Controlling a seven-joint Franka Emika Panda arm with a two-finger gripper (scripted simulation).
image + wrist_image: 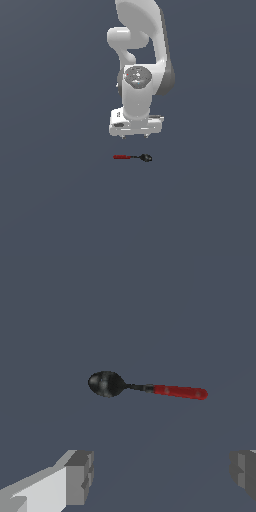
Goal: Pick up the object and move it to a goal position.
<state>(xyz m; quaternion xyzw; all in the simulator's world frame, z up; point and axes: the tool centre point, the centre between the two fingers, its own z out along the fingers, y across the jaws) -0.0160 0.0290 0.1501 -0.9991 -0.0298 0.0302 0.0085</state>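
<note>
The object (132, 157) is a small spoon-like tool with a red handle, a thin dark shaft and a black rounded end. It lies flat on the dark grey floor, with the red handle toward the exterior view's left. In the wrist view the object (150, 388) lies whole and unobstructed, off to one side of the line between the fingers. My gripper (135, 135) hangs pointing down, a short way above the object and apart from it. The gripper (160, 473) is open and empty, its two grey fingertips (77, 476) spread less wide than the object's length.
The white arm (142, 50) rises behind the gripper. The plain dark grey floor (50, 200) fills both views, with no other object, edge or goal marker showing.
</note>
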